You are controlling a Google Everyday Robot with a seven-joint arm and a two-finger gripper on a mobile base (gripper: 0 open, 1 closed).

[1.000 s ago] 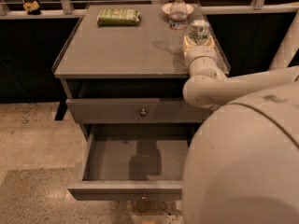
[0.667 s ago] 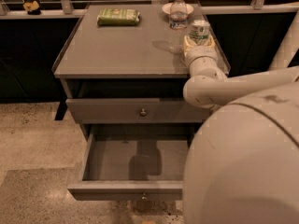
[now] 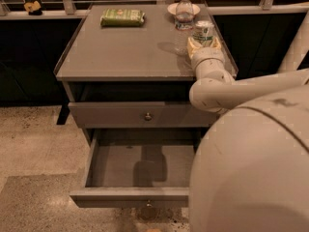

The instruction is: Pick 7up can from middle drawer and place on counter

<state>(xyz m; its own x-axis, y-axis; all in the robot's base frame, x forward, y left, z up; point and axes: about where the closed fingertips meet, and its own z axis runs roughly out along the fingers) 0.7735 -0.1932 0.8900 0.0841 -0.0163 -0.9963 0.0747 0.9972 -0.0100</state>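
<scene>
One 7up can (image 3: 203,30), silver with a green-and-white label and a shiny top, is up at the right-hand side of the matte grey counter surface (image 3: 125,52). It's upright, and I can't read the writing on it. The gripper (image 3: 203,42) is right there with its yellowish jaws opening around the lower part of the can, and the smooth white arm (image 3: 227,88) runs back from it over the right edge.

Also on the surface are one clear plastic water bottle (image 3: 183,11) just behind the can, one small pale dish (image 3: 171,7) behind that, and one flat green packet (image 3: 122,17) at the back left.

There are two knobbed drawers, each with one round metal knob. The upper drawer (image 3: 125,115) is shut, and the middle drawer (image 3: 130,196) is pulled out, wide and shallow. The floor (image 3: 34,144) is speckled.
</scene>
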